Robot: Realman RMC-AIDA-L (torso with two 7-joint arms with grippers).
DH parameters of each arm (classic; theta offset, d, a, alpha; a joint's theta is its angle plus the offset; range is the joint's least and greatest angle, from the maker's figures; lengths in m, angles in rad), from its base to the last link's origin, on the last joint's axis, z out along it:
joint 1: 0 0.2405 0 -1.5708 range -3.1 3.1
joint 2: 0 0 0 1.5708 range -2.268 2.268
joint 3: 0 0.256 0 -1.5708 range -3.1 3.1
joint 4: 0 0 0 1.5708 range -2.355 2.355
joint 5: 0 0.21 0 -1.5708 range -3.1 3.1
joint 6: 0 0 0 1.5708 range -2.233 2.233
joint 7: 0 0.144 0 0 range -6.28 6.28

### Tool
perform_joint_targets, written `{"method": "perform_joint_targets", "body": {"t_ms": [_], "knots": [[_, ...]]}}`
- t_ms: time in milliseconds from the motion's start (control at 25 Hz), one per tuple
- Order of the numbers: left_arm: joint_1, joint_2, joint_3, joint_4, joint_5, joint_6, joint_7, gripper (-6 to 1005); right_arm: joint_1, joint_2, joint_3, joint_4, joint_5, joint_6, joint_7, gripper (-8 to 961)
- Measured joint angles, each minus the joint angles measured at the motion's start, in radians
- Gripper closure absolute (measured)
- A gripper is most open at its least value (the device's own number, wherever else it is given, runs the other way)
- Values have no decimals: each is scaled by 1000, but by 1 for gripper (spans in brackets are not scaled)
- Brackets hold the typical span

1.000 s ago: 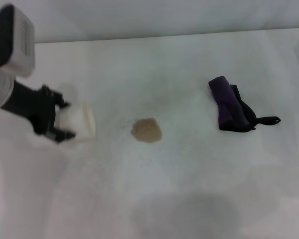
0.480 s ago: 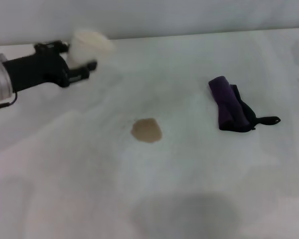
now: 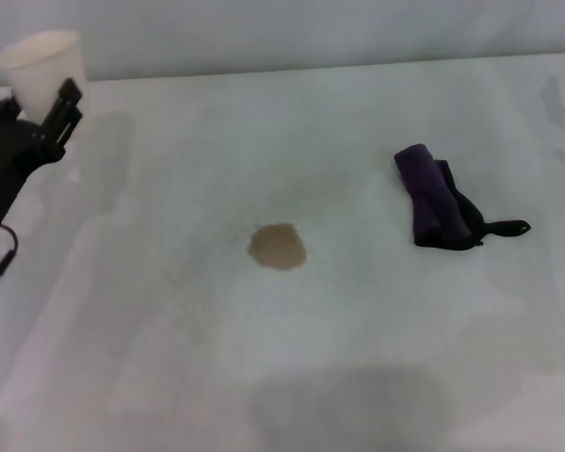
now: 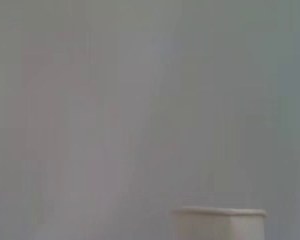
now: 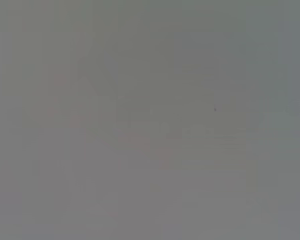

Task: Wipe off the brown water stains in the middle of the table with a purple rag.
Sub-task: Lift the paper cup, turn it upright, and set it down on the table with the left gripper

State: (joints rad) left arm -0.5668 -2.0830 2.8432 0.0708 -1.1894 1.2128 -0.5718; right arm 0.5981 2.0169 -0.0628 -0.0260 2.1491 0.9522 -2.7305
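The brown water stain (image 3: 278,247) is a small tan blotch in the middle of the white table (image 3: 292,358). The purple rag (image 3: 436,198) lies bunched to its right, with a thin black loop strap (image 3: 505,227) at its right end. My left gripper (image 3: 47,104) is at the far left, shut on a white paper cup (image 3: 43,71) that it holds upright, far from the stain and the rag. The cup's rim also shows in the left wrist view (image 4: 218,213). My right gripper is out of view.
A large faint grey shadow (image 3: 353,405) lies on the table near the front edge. The table's back edge meets a pale wall (image 3: 311,33). The right wrist view shows only plain grey.
My left gripper has carried the paper cup from low at the left up and back to the far left corner, turning it from lying on its side to upright. The rag and stain have not moved.
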Motion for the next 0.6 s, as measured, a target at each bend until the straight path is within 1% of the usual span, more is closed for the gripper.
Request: {"method": "perform_joint_targets", "body": {"t_ms": [40, 120, 320, 440, 600], "knots": [[7, -2, 0, 37, -53, -38, 7, 356, 0, 0, 0, 0, 0, 0, 0, 157], [10, -4, -1, 77, -103, -104, 8, 356, 2, -1, 0, 0, 0, 1, 0, 157], [-7, -8, -1, 122, -125, -248, 21, 357, 7, -1, -2, 0, 0, 2, 1, 157], [-8, -8, -1, 153, -125, -289, 65, 356, 8, -1, -10, 0, 0, 4, 1, 157], [4, -11, -1, 182, -125, -303, 129, 359, 8, -1, -14, 0, 0, 9, 2, 157]]}}
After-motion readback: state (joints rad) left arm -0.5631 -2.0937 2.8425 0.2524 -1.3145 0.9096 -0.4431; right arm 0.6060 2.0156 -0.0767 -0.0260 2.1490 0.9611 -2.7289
